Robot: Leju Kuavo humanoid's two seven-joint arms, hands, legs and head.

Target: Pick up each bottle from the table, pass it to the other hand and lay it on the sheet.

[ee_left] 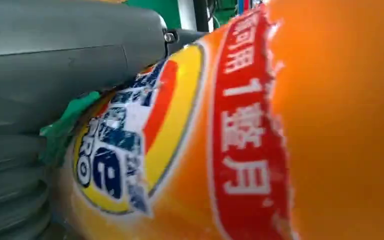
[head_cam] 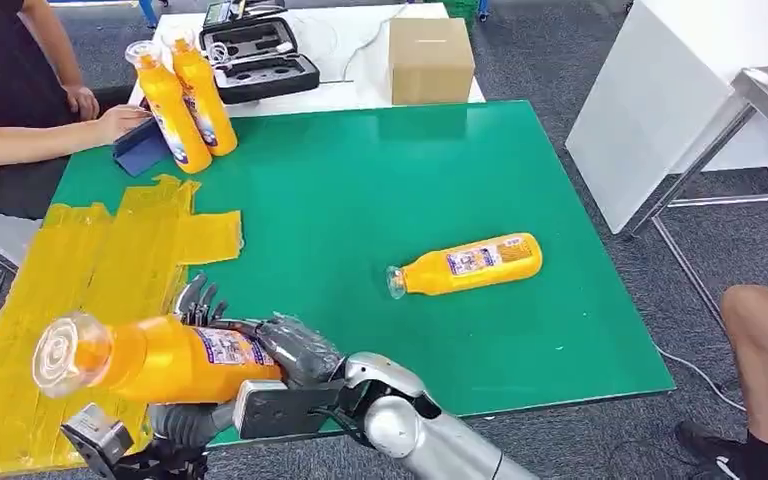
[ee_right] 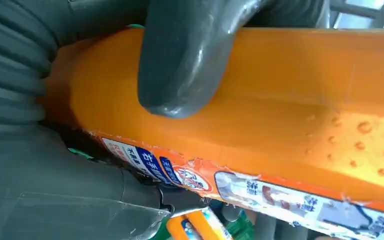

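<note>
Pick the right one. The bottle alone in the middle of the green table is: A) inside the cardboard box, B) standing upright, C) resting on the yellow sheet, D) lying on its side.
D: the bottle lies on its side on the green table, well apart from the yellow sheet and the cardboard box.

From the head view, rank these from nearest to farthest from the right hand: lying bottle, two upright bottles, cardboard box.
Measured from the right hand, which grips the held bottle:
1. Lying bottle, mid-table, to the hand's right.
2. Two upright bottles, far left corner of the green table.
3. Cardboard box, on the white table beyond the far edge.
</note>
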